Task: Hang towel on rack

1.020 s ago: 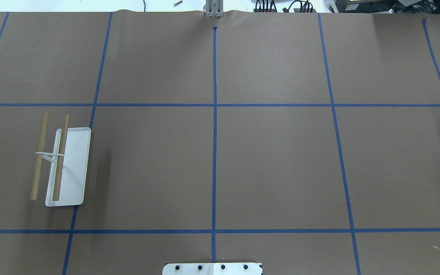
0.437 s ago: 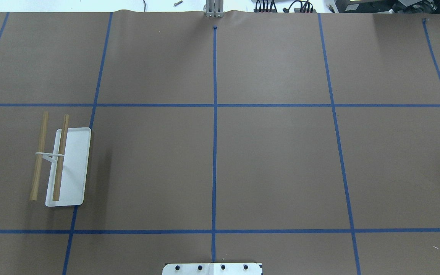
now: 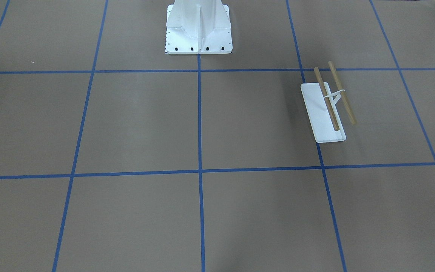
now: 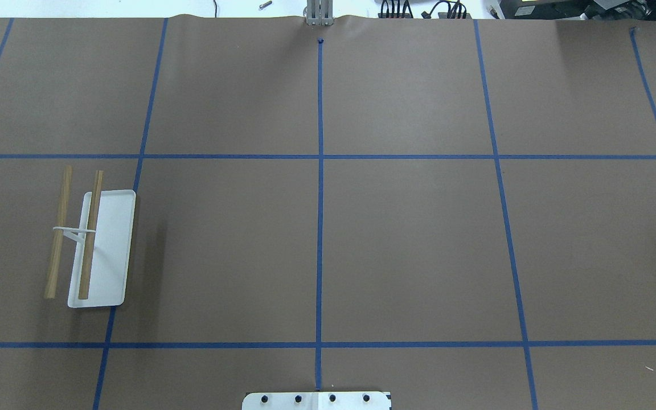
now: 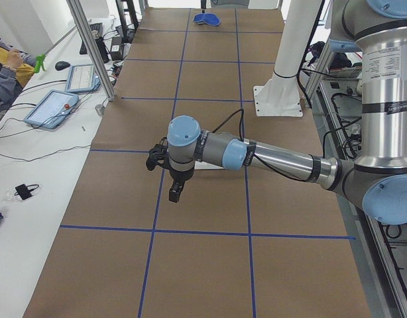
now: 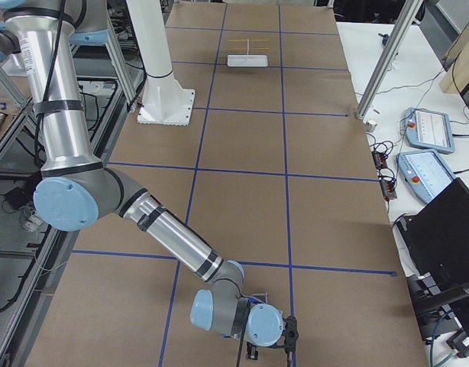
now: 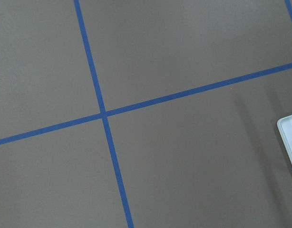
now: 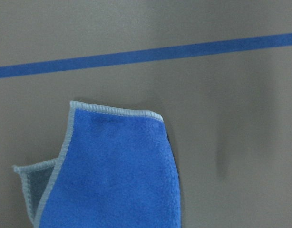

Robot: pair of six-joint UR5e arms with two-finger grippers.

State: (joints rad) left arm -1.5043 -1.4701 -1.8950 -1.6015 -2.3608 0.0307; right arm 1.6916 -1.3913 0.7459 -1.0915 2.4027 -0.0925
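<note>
Blue towel (image 8: pixel 117 175) on brown paper, 7 o'clock in right wrist view, one corner turned over. Right gripper (image 6: pixel 270 349) hovers nearest. Rack (image 4: pixel 113 245) far off, 9 o'clock overhead, by left gripper (image 5: pixel 175 192). Both grippers open.

Plain brown paper covers the table (image 4: pixel 408 245), crossed by a grid of bright blue tape lines (image 4: pixel 320 228). At the left, the rack (image 4: pixel 113 245) has a white tray base and a white wire support, with two light tan wooden dowels (image 4: pixel 88 256). The towel (image 8: pixel 112 175) is royal blue with a thin pale grey stitched edge. A turned-over corner on its left shows duller grey-blue. The robot arms (image 5: pixel 283 159) are silver with pale blue joint caps. The pedestal (image 3: pixel 198 26) is white.
</note>
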